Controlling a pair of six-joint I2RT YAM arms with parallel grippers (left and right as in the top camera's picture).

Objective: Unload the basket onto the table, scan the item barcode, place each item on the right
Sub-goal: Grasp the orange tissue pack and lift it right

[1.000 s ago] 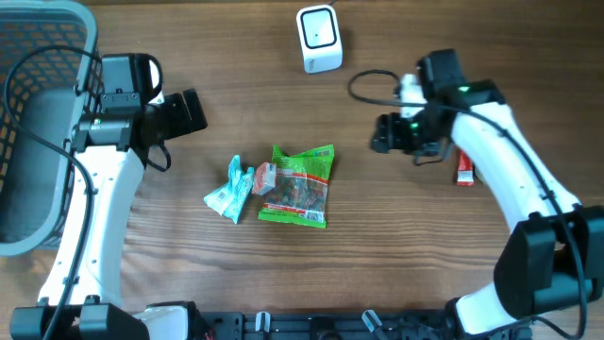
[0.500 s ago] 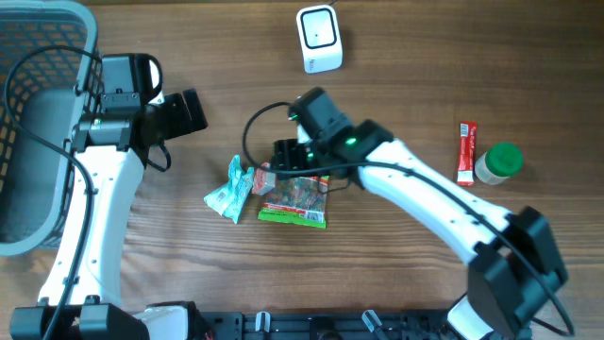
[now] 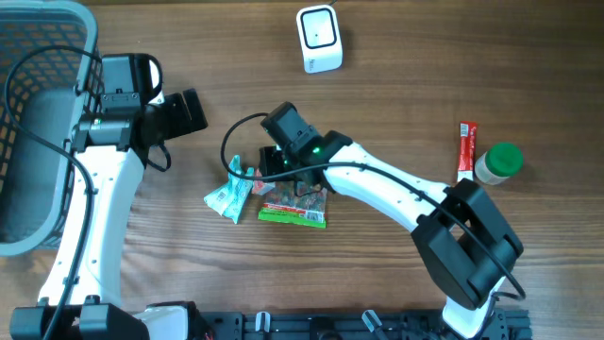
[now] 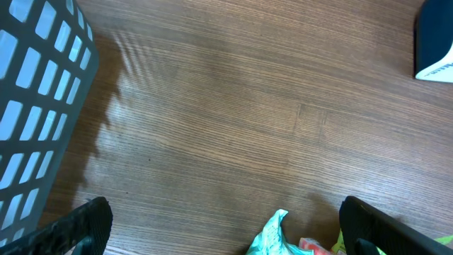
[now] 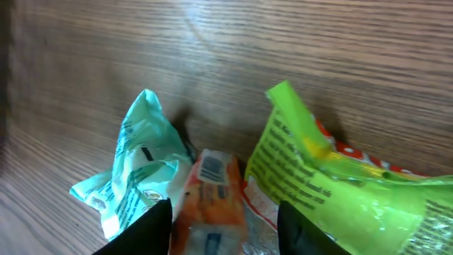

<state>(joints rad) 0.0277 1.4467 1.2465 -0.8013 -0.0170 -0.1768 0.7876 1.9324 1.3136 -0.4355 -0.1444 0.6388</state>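
One packet (image 5: 210, 193) lengthwise along right claw (image 5: 225, 212)

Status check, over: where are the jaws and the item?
Left gripper open, empty, by grey plastic basket. Right gripper open, jaws straddling small orange packet, barcode up. Teal crinkled wrapper and green snack bag crowd it.

The brown wood-grain counter (image 3: 396, 274) carries a bright green bag (image 3: 297, 203) with red print, a mint-green wrapper (image 3: 226, 196), an orange packet (image 5: 209, 191), a red sachet (image 3: 465, 151), a green-capped bottle (image 3: 503, 158), a white scanner (image 3: 318, 38) and a grey lattice basket (image 3: 38, 38).
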